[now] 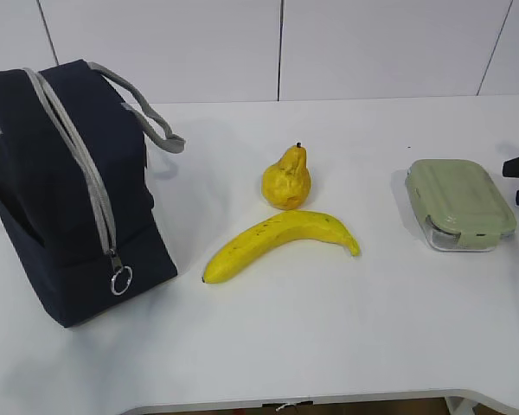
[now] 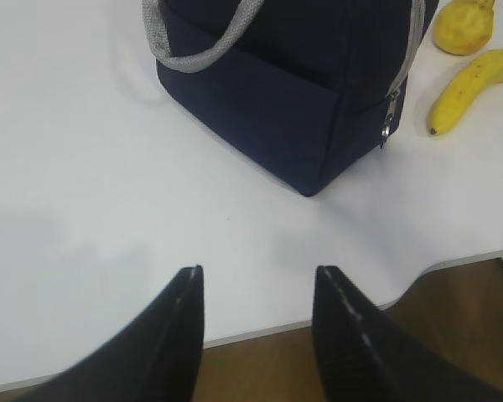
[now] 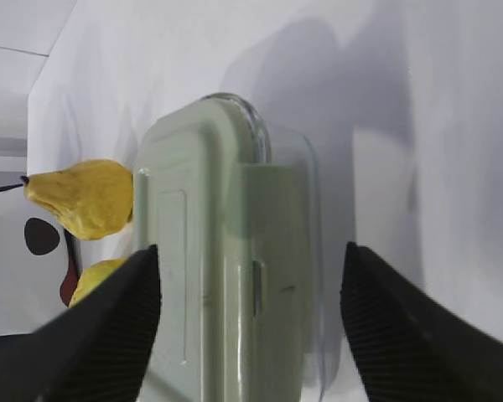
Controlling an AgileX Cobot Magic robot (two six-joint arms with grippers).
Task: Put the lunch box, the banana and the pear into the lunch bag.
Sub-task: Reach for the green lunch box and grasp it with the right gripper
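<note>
Right gripper, jaws spread, approaches the lunch box at 3 o'clock on the desk; left gripper waits parted and empty. Centring the jaws across the lid should prevent slipping. The lunch bag at 9 o'clock looks zipped.

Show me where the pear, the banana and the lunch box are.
pear (image 1: 286,182): exterior view, on its yellow body.
banana (image 1: 281,236): exterior view, on its middle.
lunch box (image 1: 459,201): exterior view, on the green lid.
</note>
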